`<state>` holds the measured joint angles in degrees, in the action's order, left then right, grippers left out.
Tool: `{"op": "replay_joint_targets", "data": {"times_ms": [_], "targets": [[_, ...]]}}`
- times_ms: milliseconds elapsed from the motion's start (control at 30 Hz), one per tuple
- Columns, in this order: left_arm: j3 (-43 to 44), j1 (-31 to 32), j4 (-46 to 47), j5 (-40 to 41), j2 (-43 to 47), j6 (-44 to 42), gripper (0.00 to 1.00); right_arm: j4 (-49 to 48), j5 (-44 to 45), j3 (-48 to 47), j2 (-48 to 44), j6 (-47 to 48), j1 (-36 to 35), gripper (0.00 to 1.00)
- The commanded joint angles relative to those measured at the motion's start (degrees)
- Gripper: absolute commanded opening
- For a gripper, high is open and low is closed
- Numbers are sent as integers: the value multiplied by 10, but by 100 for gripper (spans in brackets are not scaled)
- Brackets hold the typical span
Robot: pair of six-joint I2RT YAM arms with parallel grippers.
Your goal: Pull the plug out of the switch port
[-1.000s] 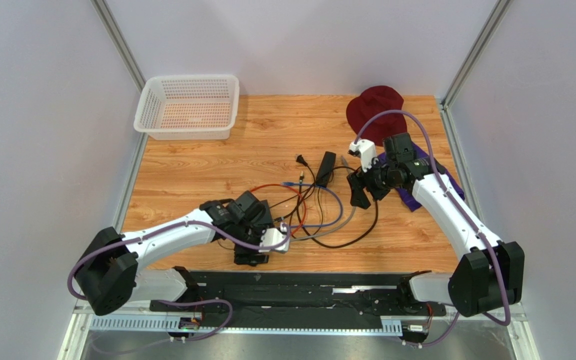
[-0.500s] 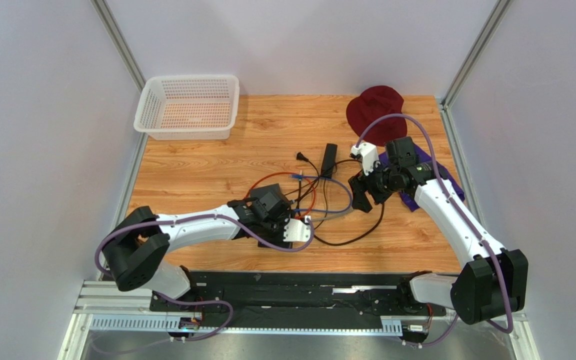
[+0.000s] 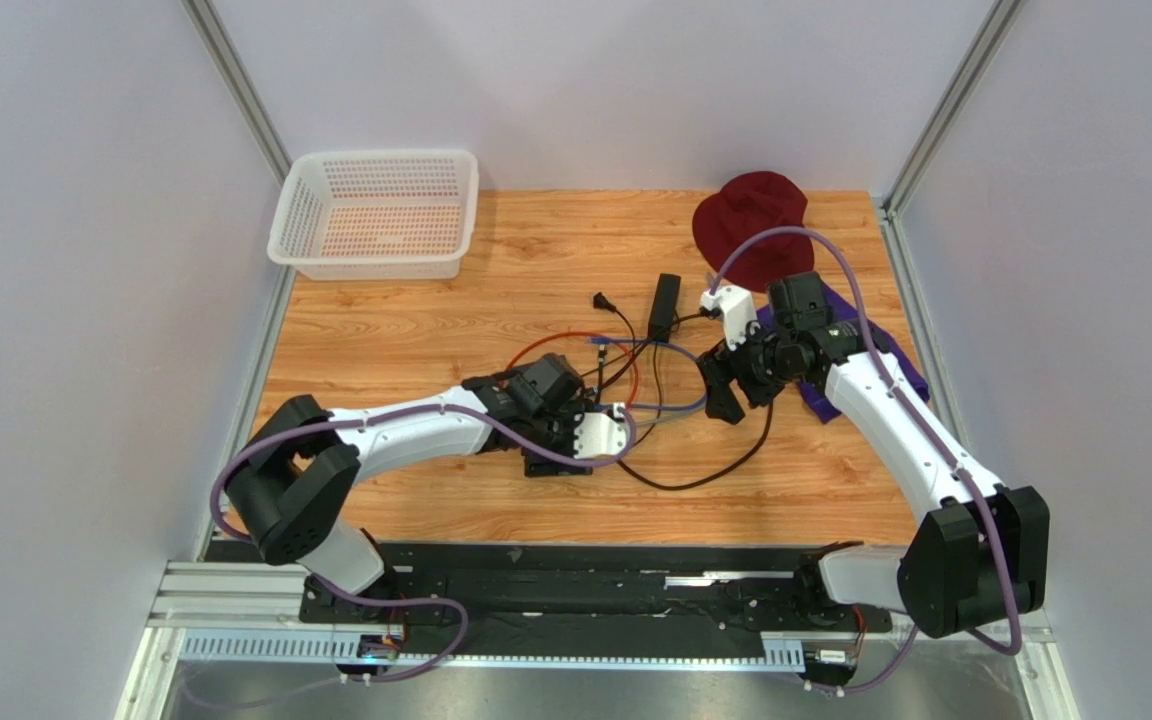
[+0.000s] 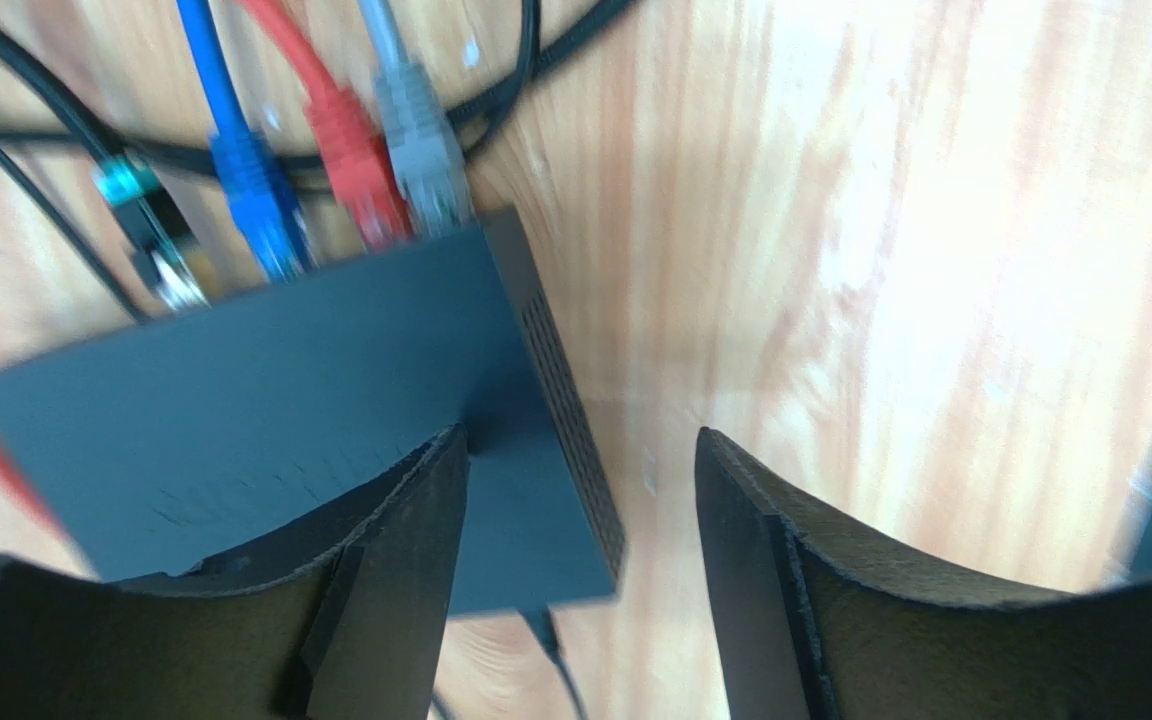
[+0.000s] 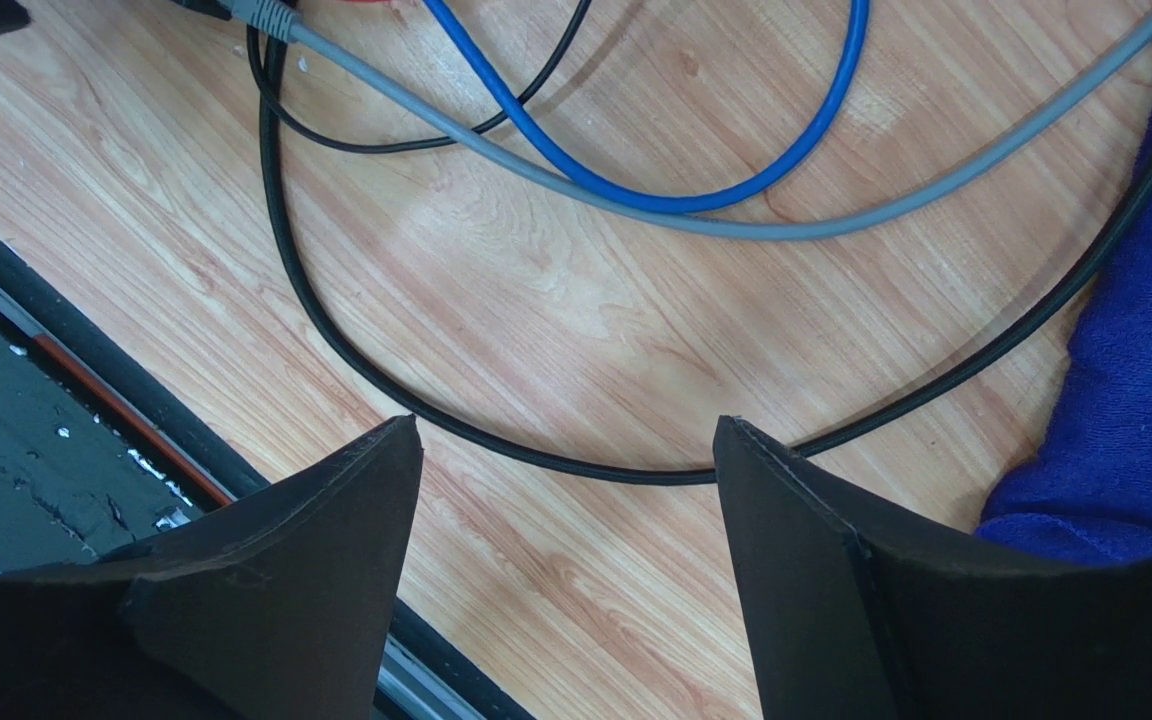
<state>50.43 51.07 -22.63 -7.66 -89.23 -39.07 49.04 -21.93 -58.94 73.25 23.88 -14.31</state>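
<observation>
- Far left corner of the bench (image 3: 387,323): a white mesh basket (image 3: 376,215), well apart from everything else.
- The left pincer (image 4: 579,450) is down low over the front end of the dark grey switch box (image 4: 267,405). It's released. The fingers are spread, one over the box's top and the other over bare wood just past its vented side, and they aren't clamped on anything.
- The switch port (image 4: 387,240) row runs along the far long edge of that box in the left wrist view. A blue plug (image 4: 259,210), a red plug (image 4: 357,165) and a grey plug (image 4: 420,143) sit side by side in it, all seated.
- Left of the blue one there's a black lead with a teal collar (image 4: 129,188). It's too blurry to tell whether it's plugged in.
- Mid bench, further back: the small black power brick (image 3: 665,305), with loose cables looping between it and the box.
- The right pincer (image 5: 567,435) is released too, fingers wide, hanging over bare wood. A black cable loop (image 5: 387,393) lies on the wood below, nothing between the fingers.
- Far right: a maroon hat (image 3: 748,218) at the back and a blue cloth (image 5: 1138,375) beside the right arm.
</observation>
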Motion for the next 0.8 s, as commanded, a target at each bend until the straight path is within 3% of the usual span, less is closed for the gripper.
{"op": "replay_joint_targets", "data": {"times_ms": [0, 133, 300, 400, 567, 633, 667, 767], "targets": [[10, -60, -111, -174, 89, 46, 67, -3, -12, -47, 11, 13, 2, 75], [38, -90, -162, -172, 174, 126, 72, -11, 14, -81, 22, 43, -47, 79], [47, -187, -202, -192, 228, 180, 73, -23, 11, -153, 96, 22, -82, 79], [35, -246, -190, -193, 245, 203, 73, -46, -23, -188, 137, -24, -96, 77], [9, -337, -138, -191, 241, 290, 73, -36, -38, -247, 211, -24, -150, 73], [-2, -372, -117, -200, 231, 359, 73, -34, -47, -274, 233, -26, -182, 68], [-2, -382, -109, -242, 217, 375, 73, -32, -48, -282, 253, -25, -193, 65], [5, -414, -115, -284, 203, 369, 72, -31, -56, -302, 290, -9, -233, 48]]}}
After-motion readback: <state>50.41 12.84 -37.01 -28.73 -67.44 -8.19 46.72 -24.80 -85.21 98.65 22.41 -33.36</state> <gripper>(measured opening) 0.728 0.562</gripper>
